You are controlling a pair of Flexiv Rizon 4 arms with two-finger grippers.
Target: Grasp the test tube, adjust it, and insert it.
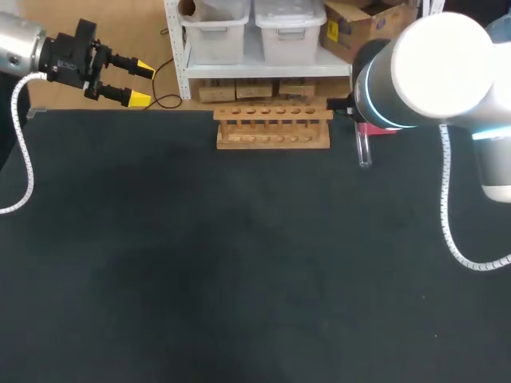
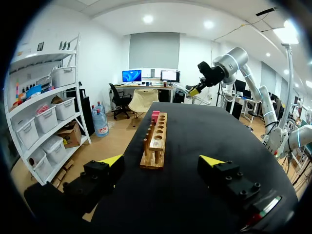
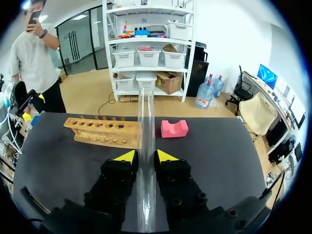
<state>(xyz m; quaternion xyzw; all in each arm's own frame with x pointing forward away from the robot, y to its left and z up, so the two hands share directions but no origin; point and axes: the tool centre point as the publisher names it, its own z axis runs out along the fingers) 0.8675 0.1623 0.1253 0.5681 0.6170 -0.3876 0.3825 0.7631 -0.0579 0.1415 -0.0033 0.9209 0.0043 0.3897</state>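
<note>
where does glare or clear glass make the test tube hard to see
Head view: the right arm glares white and hides all but the test tube's lower end. Right wrist view: the clear test tube lets the table show through between the right gripper's fingers. Left wrist view: too small to tell.

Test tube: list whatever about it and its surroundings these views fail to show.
- Head view: the right arm hides the right gripper; only one end of the test tube shows.
- Head view: the same arm covers most of the pink block.
- Right wrist view: the tube's rear end runs back between the fingers, out of sight.
- Left wrist view: the tube is too small to make out.
</note>
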